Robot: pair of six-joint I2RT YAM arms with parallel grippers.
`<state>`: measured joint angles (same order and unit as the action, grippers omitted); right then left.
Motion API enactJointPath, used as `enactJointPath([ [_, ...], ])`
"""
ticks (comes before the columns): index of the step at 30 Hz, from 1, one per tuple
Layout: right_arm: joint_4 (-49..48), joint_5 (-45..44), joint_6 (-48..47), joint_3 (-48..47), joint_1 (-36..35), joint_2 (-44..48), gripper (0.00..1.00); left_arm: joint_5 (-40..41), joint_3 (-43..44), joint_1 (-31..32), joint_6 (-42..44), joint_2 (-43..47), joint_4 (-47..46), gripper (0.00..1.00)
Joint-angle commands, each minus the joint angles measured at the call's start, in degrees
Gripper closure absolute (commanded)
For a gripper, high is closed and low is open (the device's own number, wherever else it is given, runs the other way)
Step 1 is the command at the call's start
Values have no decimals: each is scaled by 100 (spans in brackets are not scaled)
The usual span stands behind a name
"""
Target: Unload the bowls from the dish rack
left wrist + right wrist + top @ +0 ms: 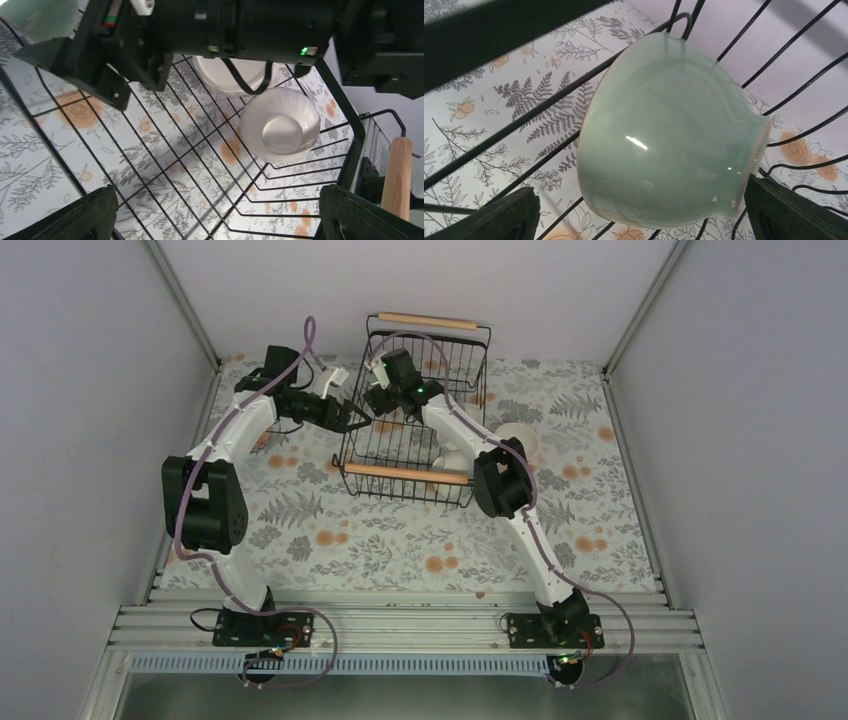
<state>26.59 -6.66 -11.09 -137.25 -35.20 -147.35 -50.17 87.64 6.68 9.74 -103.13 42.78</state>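
Observation:
The black wire dish rack (455, 360) with two wooden handles stands at the back middle. My right gripper (379, 396) reaches into its left part. In the right wrist view it (644, 220) is open, its fingers either side of a pale mint-green bowl (669, 135) that lies tipped against the rack's wires (529, 125). My left gripper (353, 420) is at the rack's left wall, open and empty (220, 220). It looks into the rack (165, 145) at an upturned scalloped white bowl (280, 131) and a plain white bowl (227, 75) behind it.
A white bowl (521, 441) sits on the floral table (330, 530) to the right of the rack. More white bowls (455, 456) lie in the rack's near right corner by the near wooden handle (405, 473). Grey walls close in both sides.

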Motion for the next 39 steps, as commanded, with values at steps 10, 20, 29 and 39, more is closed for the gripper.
enactJointPath([
  [10,-689,-970,-327,-143,-66,-413,0,-386,-143,157,-90,-55,-103,0],
  [20,-992,-980,-412,-105,-70,-418,13,-421,-184,169,-76,25,-121,0],
  [29,-857,-855,-339,81,-23,-228,57,-449,-158,167,-44,102,-102,0],
  [39,-930,-933,-325,693,60,567,65,-395,6,158,56,174,24,0],
])
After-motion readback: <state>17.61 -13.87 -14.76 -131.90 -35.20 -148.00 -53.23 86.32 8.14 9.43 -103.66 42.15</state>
